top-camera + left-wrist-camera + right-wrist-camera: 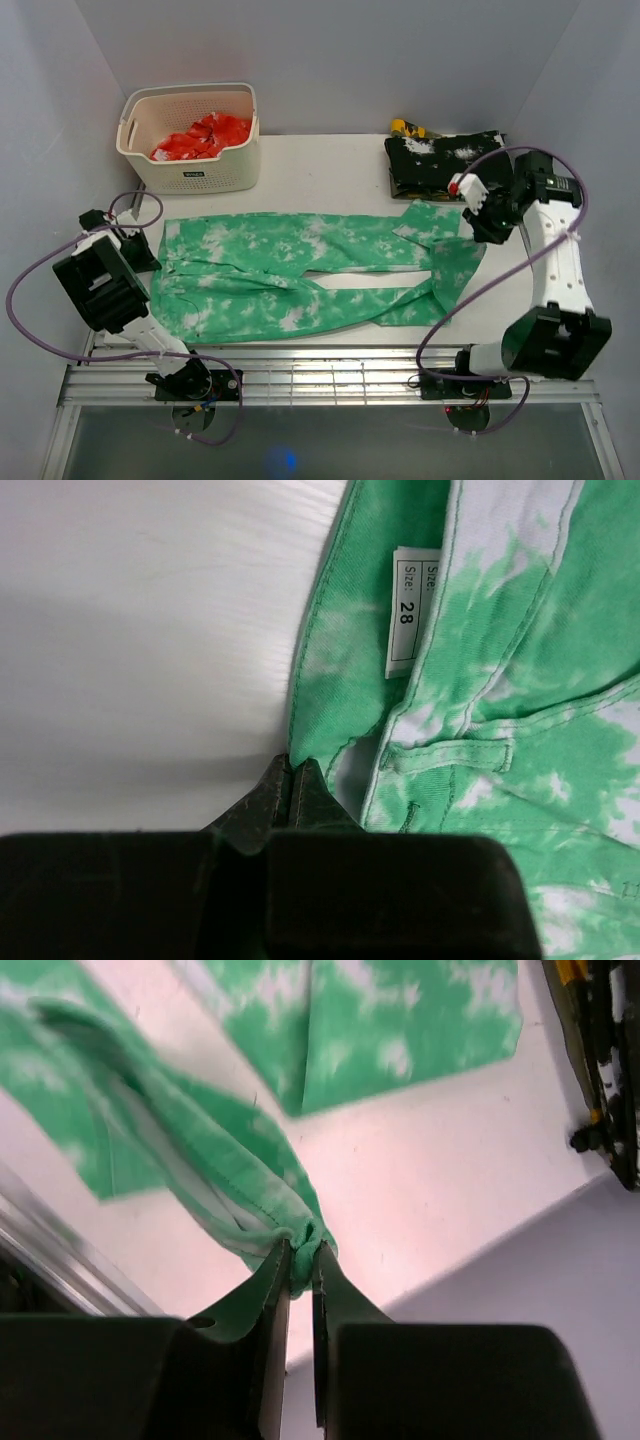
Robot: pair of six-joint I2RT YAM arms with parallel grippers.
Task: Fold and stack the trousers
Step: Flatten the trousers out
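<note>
Top external: trousers (300, 270) lie across the table's (330, 170) middle, waist toward the left edge; left gripper (296, 785) pinches the waistband (330, 730), right gripper (301, 1260) grips a lifted leg hem (285, 1225), which should travel toward the front right and be laid down there.

A cream plastic basket (200, 172) with slotted walls and a handle cut-out stands in the upper left of the top view, on the white desk (320, 165). A crumpled red cloth (205, 137) lies inside it. In the upper right, a black garment (440, 165) speckled with white lies folded flat near the desk's far corner. A small yellow-and-dark thing (408, 128) peeks out just behind its left end, too small to identify. Pale grey walls (350, 50) close the desk in at the left, top and right. A ribbed metal rail (330, 385) runs across the lower frame along the desk's near edge.
</note>
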